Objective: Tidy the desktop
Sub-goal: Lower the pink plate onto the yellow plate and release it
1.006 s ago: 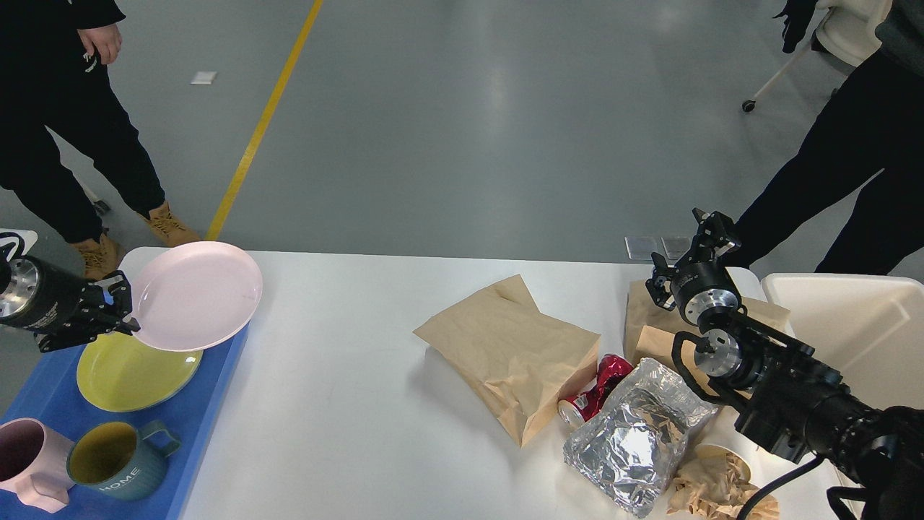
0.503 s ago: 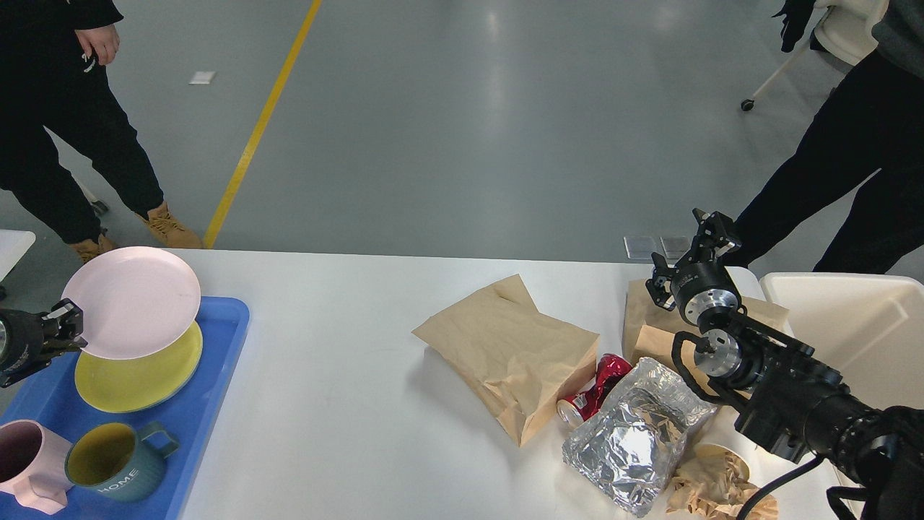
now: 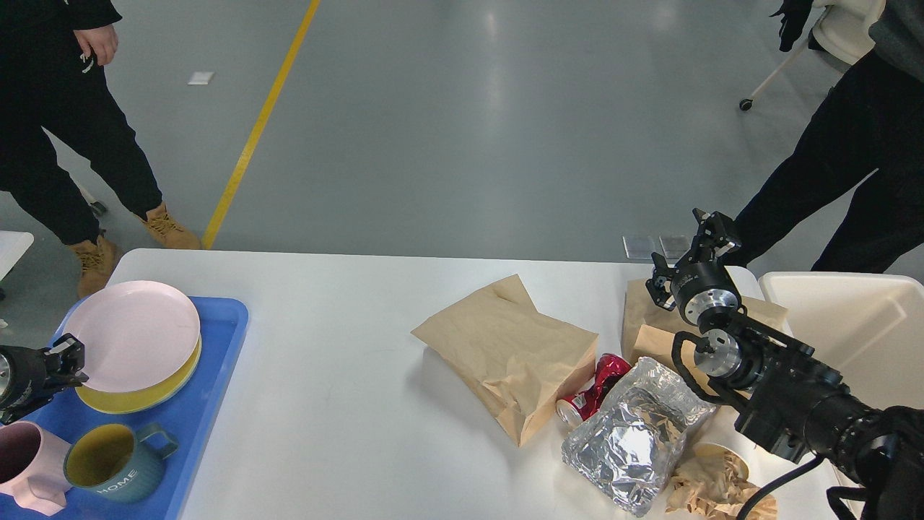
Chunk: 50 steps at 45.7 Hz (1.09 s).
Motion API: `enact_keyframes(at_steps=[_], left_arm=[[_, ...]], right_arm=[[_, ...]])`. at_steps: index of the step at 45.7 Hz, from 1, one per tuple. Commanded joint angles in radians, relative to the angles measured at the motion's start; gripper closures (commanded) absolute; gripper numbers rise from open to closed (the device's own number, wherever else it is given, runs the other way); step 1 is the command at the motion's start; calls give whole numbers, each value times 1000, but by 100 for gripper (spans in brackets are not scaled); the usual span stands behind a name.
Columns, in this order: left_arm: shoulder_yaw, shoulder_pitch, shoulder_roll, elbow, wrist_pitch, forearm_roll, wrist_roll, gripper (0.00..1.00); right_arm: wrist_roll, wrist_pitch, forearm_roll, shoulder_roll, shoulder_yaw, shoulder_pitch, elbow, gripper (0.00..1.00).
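Desktop [image 3: 339,404] spans between pincers; left pincer [image 3: 68,359] at pink plate [image 3: 130,336] rim, right pincer [image 3: 704,235] raised; left grip unclear, right is empty

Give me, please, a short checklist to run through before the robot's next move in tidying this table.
1. Pink plate rests on the yellow plate in the blue tray: not yet.
2. Left gripper free of the plate's rim: not yet.
3. Right gripper holds nothing: ok.
4. Desktop free of rubbish: not ok; paper bag, red can and foil bag remain.
5. Cream bin beside the rubbish, open: ok.
6. Bystanders away from the arms: not ok; the person's leg is near the right gripper.
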Motion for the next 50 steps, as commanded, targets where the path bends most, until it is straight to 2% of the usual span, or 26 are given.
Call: enact_keyframes(at_steps=[1, 8, 14, 16, 24, 28, 43, 50], left_arm=[[-1, 4, 1, -1, -1, 0, -1, 98], [-1, 17, 1, -1, 0, 0, -1, 91], [-1, 18, 0, 1, 18, 0, -1, 79], [-1, 18, -2, -1, 43, 0, 0, 70], [-3, 18, -25, -1, 207, 0, -1, 25], [-5, 18, -39, -1, 256, 2, -12, 11], [-86, -26, -57, 5, 275, 5, -16, 5], [-182, -43, -91, 91, 276, 2, -18, 4]], right_arm=[[0, 0, -1, 0, 0, 0, 0, 0], [0, 0, -1, 0, 0, 0, -1, 0], [0, 0, -1, 0, 0, 0, 0, 0], [0, 0, 1, 1, 0, 0, 0, 0], [0, 0, -1, 0, 0, 0, 0, 0], [0, 0, -1, 0, 0, 0, 0, 0], [0, 0, 1, 0, 0, 0, 0, 0], [0, 0, -1, 0, 0, 0, 0, 0]])
